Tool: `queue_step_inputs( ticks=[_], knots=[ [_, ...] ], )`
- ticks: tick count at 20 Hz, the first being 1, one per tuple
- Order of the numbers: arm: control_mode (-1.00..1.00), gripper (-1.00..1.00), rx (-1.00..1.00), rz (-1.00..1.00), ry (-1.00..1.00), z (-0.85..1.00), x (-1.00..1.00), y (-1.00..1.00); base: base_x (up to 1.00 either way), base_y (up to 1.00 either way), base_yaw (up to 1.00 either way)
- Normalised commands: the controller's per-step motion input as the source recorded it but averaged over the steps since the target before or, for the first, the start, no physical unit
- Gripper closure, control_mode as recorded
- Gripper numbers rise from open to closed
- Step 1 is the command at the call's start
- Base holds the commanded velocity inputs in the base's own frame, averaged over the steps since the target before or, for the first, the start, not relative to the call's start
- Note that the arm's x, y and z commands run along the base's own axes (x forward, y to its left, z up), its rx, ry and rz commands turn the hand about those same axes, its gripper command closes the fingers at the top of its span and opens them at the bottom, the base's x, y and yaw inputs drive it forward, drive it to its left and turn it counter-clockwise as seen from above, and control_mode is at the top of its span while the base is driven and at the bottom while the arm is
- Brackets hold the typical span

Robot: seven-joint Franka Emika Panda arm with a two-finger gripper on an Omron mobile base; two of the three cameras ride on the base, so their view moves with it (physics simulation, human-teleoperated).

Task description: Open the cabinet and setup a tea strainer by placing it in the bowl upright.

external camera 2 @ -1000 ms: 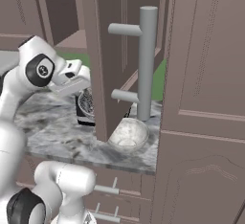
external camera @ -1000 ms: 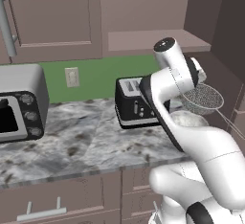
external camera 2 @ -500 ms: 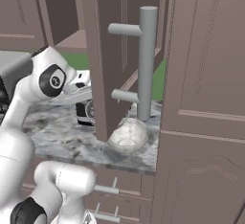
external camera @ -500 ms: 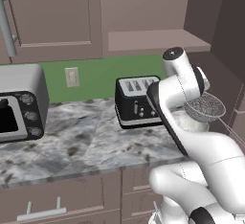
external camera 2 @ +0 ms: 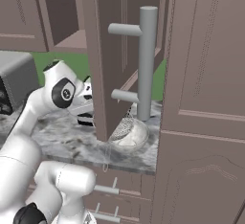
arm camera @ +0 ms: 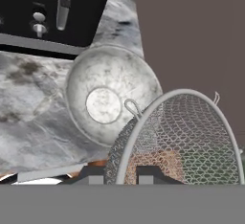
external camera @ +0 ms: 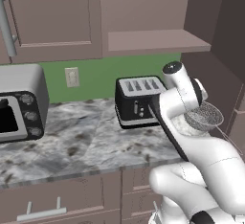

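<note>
Tea strainer: silver wire-mesh tea strainer (arm camera: 177,137) held up off the counter, above and just to one side of the bowl; in the left base view the tea strainer (external camera: 205,115) sits at the end of the arm, rim up and roughly level, thin handle trailing down to the right.
Gripper: gripper (arm camera: 122,174) fingers drawn narrow, pinched on the strainer; the dark tips show through the mesh at the bottom of the hand view.
Bowl: off-white speckled bowl (arm camera: 107,98) stands on the marble countertop (external camera: 76,139), just beside the black toaster (external camera: 139,101); in the right base view the bowl (external camera 2: 130,137) lies at the foot of the open door, with the mesh right over it.
Cabinet: cabinet door (external camera 2: 107,50) swung open toward the right base camera, long grey bar handle (external camera 2: 146,62) upright; inner shelf (external camera: 155,40) exposed.
Other: toaster oven (external camera: 19,103) at the counter's left end; wall outlet (external camera: 72,77) on the green backsplash.
</note>
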Motion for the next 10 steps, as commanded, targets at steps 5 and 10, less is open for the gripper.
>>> queue_step_inputs(
  ticks=[5,10],
  knots=[
    [-1.00,1.00,0.00,-0.02,0.04,-0.41,0.23,-0.35,0.00,0.00,0.00],
    [-1.00,1.00,0.00,0.00,0.00,-0.12,0.14,-0.04,0.00,0.00,0.00]
  ],
)
